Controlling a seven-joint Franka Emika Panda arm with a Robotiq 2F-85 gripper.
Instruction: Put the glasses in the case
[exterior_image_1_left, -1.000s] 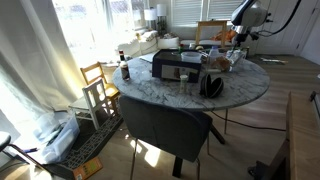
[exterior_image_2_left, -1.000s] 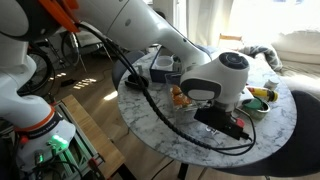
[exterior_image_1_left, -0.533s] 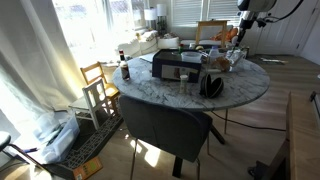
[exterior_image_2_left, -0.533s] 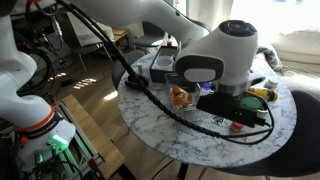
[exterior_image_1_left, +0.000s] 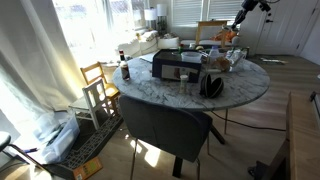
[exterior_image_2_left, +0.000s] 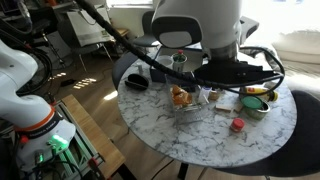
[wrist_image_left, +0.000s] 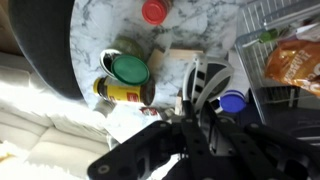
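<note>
On round marble table (exterior_image_1_left: 240, 90): wire basket (wrist_image_left: 262, 30) holds orange bag (wrist_image_left: 290, 65). Dark case (exterior_image_1_left: 211, 85) near one edge. Green-lidded jar (wrist_image_left: 128, 70) touches yellow can (wrist_image_left: 118, 92) at the opposite edge. White-and-black glasses (wrist_image_left: 205, 82) between gripper (wrist_image_left: 195, 120) fingertips. Contact blurred, but fingers are nearly shut, likely on something.

no readable text, labels too blurred on every item

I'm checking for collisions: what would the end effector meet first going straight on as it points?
Likely the things on the table below the end effector in the wrist view, beside the blue cap; depth is unclear.
</note>
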